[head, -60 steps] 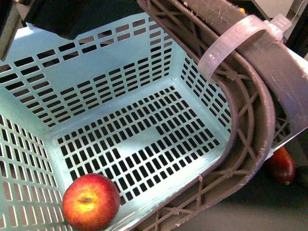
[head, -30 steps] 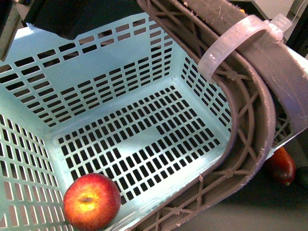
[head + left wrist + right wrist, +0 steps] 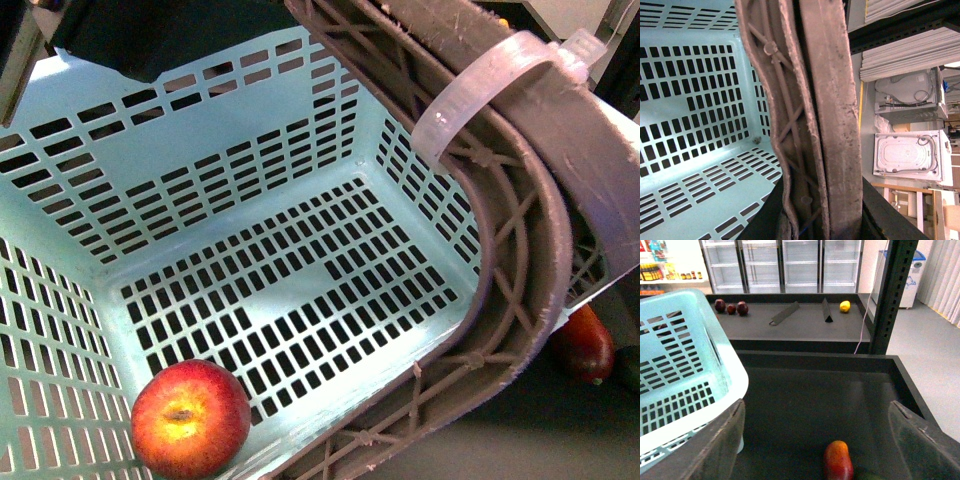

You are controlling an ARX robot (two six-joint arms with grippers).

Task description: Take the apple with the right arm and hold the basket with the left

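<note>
The apple (image 3: 190, 417), red with yellow patches, lies on the slotted floor of the mint-blue basket (image 3: 200, 140), in a near corner. The basket's brown lattice handle (image 3: 520, 260) with its white zip tie (image 3: 480, 85) arcs across the front view. My left gripper (image 3: 815, 222) is shut on that handle (image 3: 812, 100), its dark fingers pressed on both sides. My right gripper (image 3: 817, 440) is open and empty, beside the basket's outer wall (image 3: 685, 365) and above the dark bin floor. The apple does not show in either wrist view.
A dark red elongated fruit (image 3: 837, 460) lies on the black bin floor (image 3: 810, 400) below the right gripper, also seen past the basket (image 3: 585, 345). A black post (image 3: 892, 295) rises behind the bin. A far shelf holds dark fruits (image 3: 731, 307) and a yellow one (image 3: 844, 306).
</note>
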